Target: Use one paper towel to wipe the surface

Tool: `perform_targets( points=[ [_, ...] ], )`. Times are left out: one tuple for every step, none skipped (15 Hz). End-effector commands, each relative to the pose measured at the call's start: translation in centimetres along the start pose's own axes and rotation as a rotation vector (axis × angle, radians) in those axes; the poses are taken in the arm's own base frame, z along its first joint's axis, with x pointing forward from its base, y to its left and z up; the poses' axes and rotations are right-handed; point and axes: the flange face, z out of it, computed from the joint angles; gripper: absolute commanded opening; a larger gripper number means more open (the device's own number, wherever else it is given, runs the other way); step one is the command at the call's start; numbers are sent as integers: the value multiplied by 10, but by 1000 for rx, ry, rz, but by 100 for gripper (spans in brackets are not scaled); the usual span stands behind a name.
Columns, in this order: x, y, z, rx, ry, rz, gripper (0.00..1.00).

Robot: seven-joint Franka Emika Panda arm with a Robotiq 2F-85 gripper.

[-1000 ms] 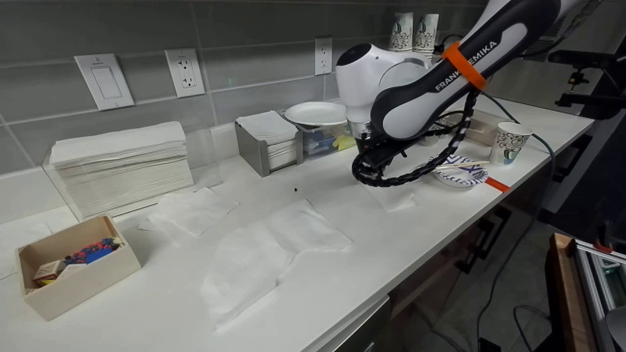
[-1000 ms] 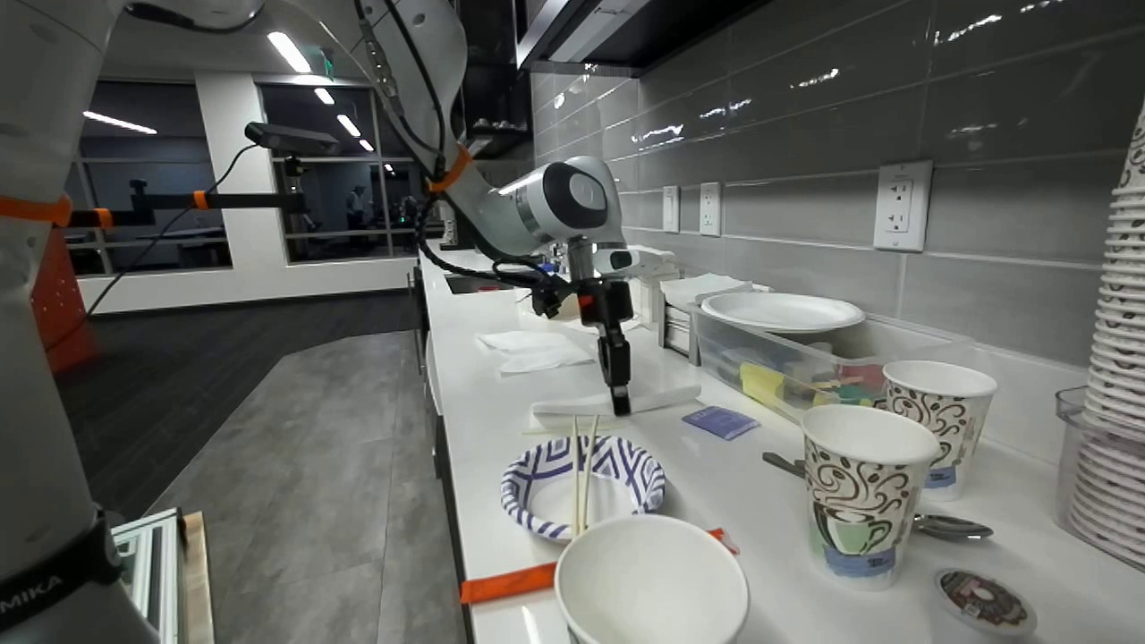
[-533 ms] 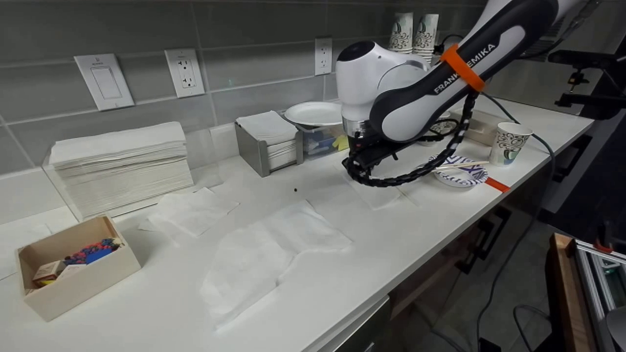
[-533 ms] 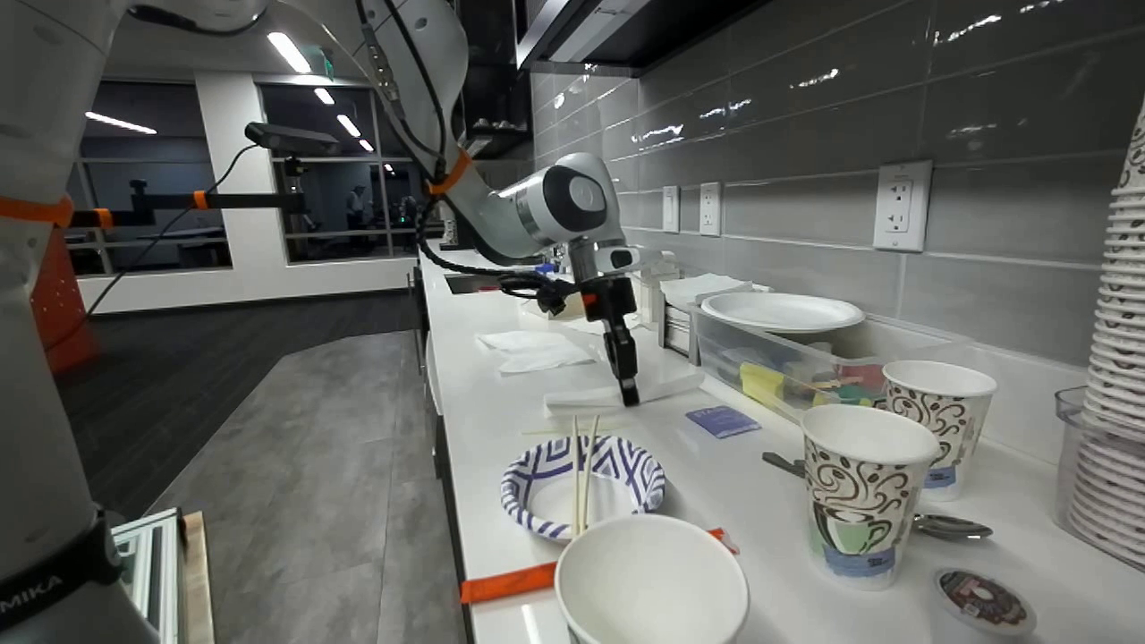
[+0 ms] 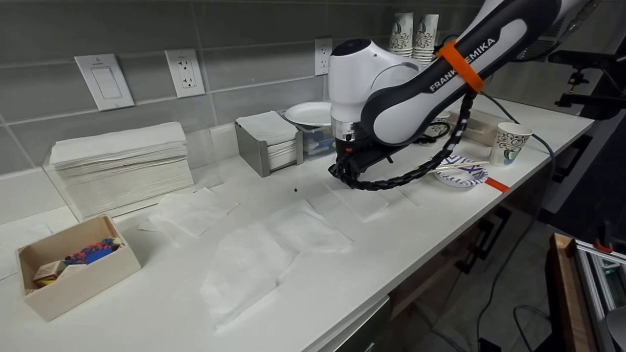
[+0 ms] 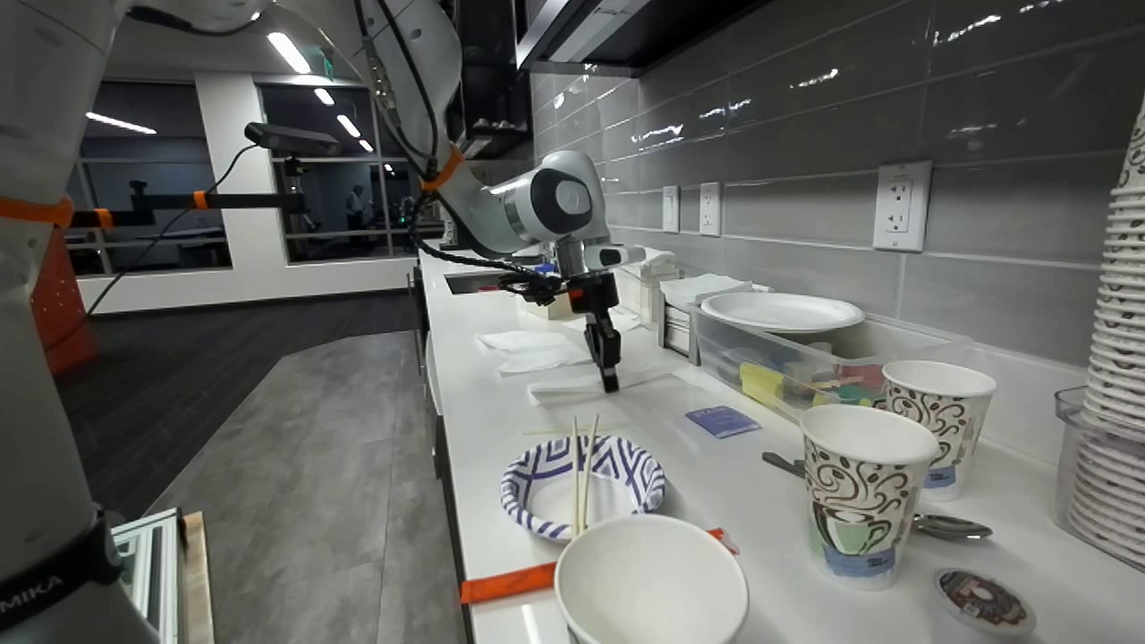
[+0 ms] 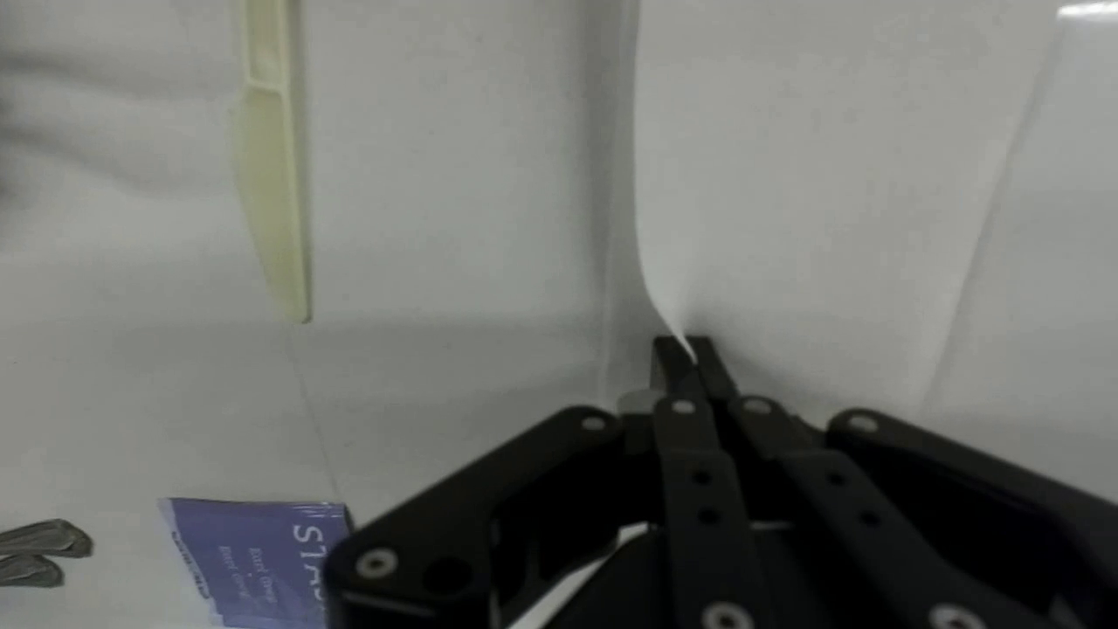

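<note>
My gripper (image 7: 696, 354) is shut on the paper towel (image 7: 830, 192), a thin white sheet pinched along a raised fold. In an exterior view the fingertips (image 6: 611, 386) are low over the surface, with the towel (image 6: 565, 388) spread to both sides of them. The towel also lies below the arm in an exterior view (image 5: 364, 203), where the fingertips are hidden behind the cable. The surface (image 5: 415, 234) is a long white countertop with a straight front edge. It shows in both exterior views (image 6: 483, 429).
More wrinkled white sheets (image 5: 274, 254) lie loose on the counter. A folded towel stack (image 5: 122, 171), a wooden box (image 5: 83, 288), a napkin holder (image 5: 264, 159) and a clear bin (image 6: 751, 367) stand around. A yellow knife (image 7: 275, 192), purple packet (image 6: 722, 421), patterned bowl (image 6: 644, 478) and cups (image 6: 868, 510) are near.
My gripper has moved along the counter, away from the bowl and toward the loose sheets, dragging the paper towel along. The yellow knife shows more clearly beside the towel.
</note>
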Motion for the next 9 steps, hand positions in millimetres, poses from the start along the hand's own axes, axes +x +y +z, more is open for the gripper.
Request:
perform_targets(
  points=[
    [-18, 2, 48, -93, -87, -30, 0],
    [-14, 6, 47, -107, -85, -10, 0],
    [-11, 9, 46, -115, -76, 2, 0],
    [-8, 12, 44, -128, -68, 19, 0],
    [-5, 14, 42, -131, -60, 35, 0],
    [-4, 16, 40, -136, -55, 46, 0],
    [-2, 17, 39, -134, -57, 59, 0],
    [0, 18, 40, -139, -45, 72, 0],
    [1, 20, 41, -147, -51, 81, 0]
  ],
)
